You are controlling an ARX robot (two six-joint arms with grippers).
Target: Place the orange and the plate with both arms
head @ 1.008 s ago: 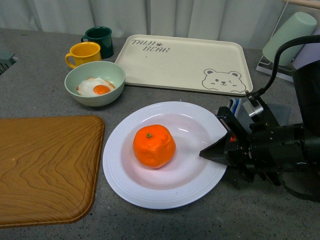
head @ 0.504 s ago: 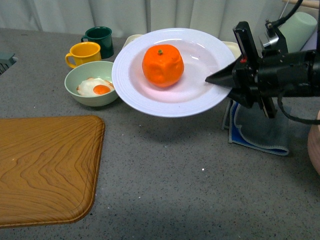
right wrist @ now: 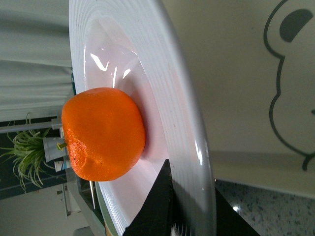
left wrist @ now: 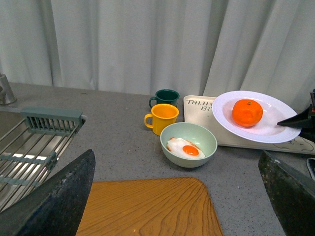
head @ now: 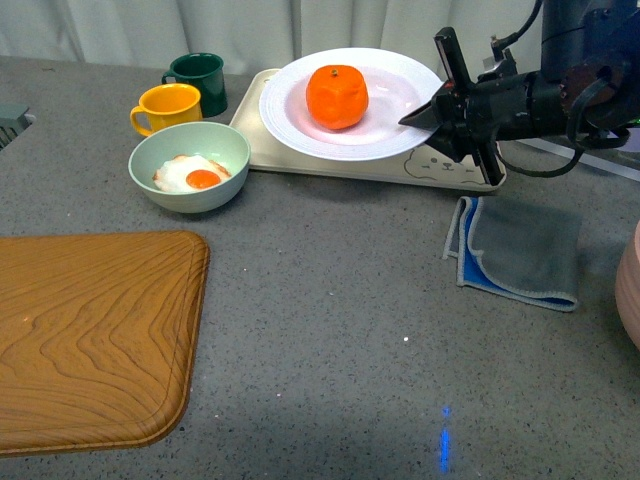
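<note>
The white ribbed plate [head: 290,115] hangs just over the cream bear tray [head: 262,140] at the back, with the orange [head: 337,97] resting in its middle. My right gripper [head: 425,115] is shut on the plate's right rim. In the right wrist view one finger lies over the plate [right wrist: 167,98] and one under it, next to the orange [right wrist: 103,132]. My left gripper [left wrist: 177,196] is open and holds nothing. It hovers above the wooden board [left wrist: 147,206] and looks toward the plate [left wrist: 224,110] and orange [left wrist: 247,112]. It is out of the front view.
A pale green bowl [head: 190,165] with a fried egg sits left of the tray, with a yellow mug [head: 167,107] and a dark green mug [head: 200,80] behind it. The wooden board [head: 90,330] fills the front left. A grey cloth [head: 520,250] lies right. A dish rack [left wrist: 29,142] stands far left.
My right gripper lifted the plate with the orange off the table's middle and carried it back, lower now over the bear tray. The grey cloth is uncovered.
</note>
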